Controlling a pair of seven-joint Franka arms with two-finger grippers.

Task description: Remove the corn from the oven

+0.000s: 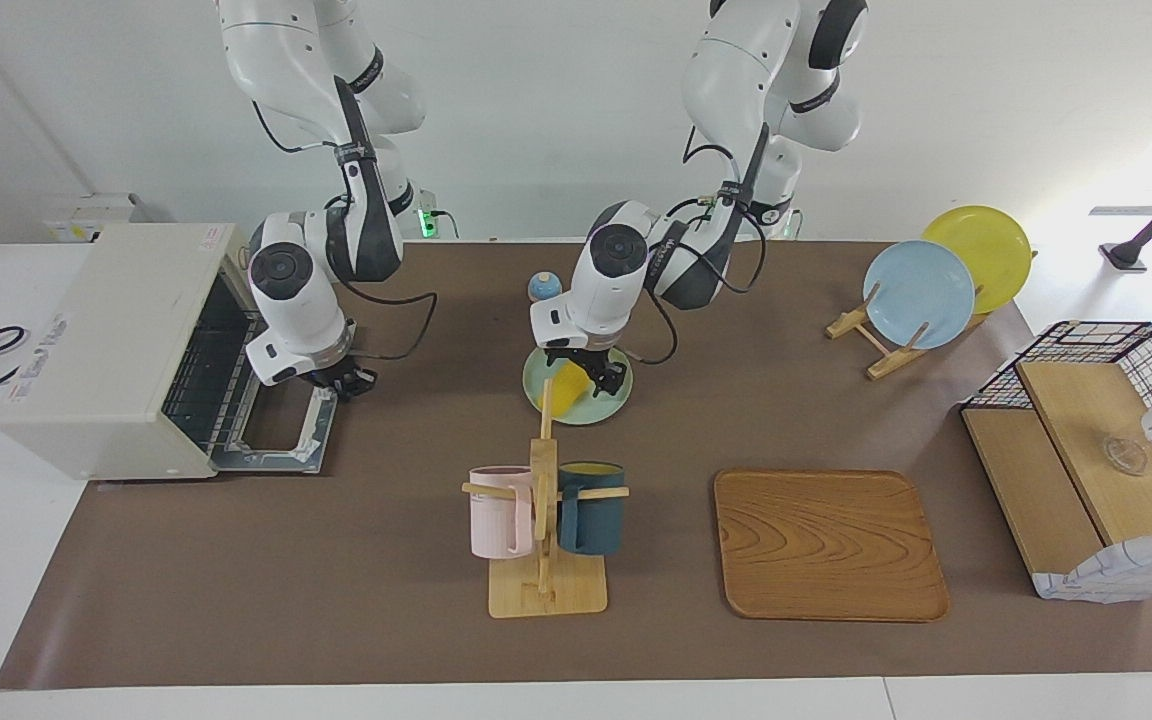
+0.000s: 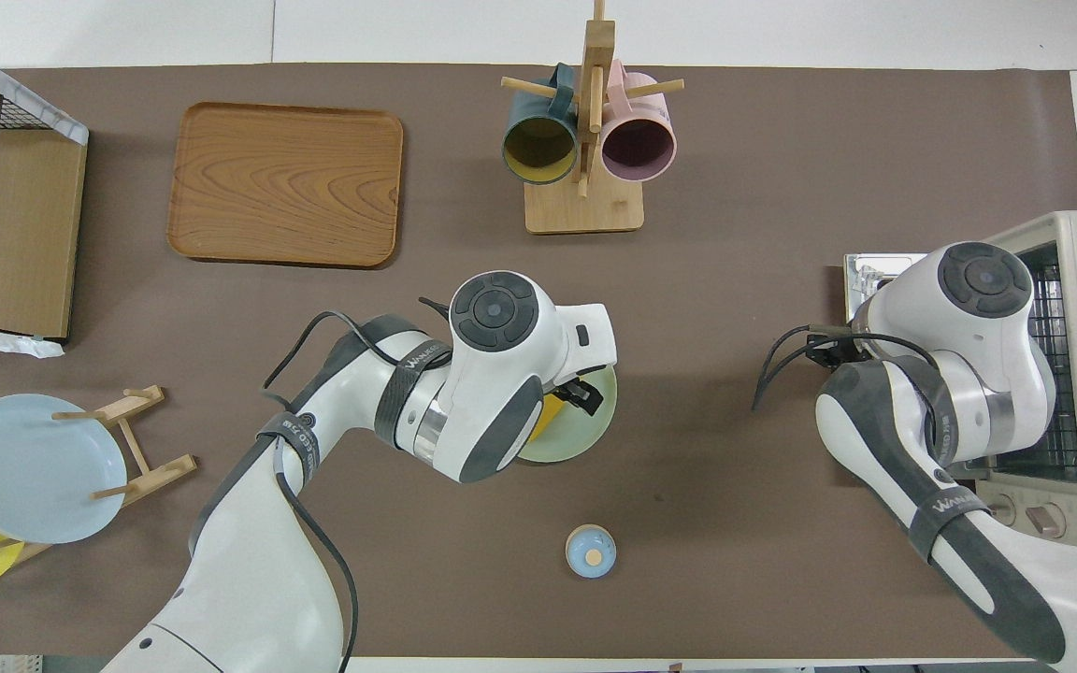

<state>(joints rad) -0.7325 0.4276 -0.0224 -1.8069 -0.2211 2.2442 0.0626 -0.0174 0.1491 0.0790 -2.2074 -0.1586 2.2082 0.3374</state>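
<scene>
The yellow corn (image 1: 566,390) is on the pale green plate (image 1: 604,410) in the middle of the table, out of the oven. My left gripper (image 1: 586,373) is right over the plate, at the corn's upper end; I cannot tell whether it grips the corn. In the overhead view the left hand hides most of the corn (image 2: 546,418) and of the plate (image 2: 585,439). The cream-white oven (image 1: 106,340) stands at the right arm's end with its door (image 1: 281,440) dropped open and its wire rack (image 1: 198,375) bare. My right gripper (image 1: 344,381) is at the door's outer edge, farthest from the oven.
A wooden mug rack (image 1: 546,585) with a pink mug (image 1: 499,512) and a dark blue mug (image 1: 593,510) stands just beside the plate, farther from the robots. A wooden tray (image 1: 826,545), a plate stand with a blue plate (image 1: 918,293) and a yellow plate (image 1: 986,250), a wire shelf (image 1: 1086,450) and a small blue ball (image 1: 543,287) are also on the table.
</scene>
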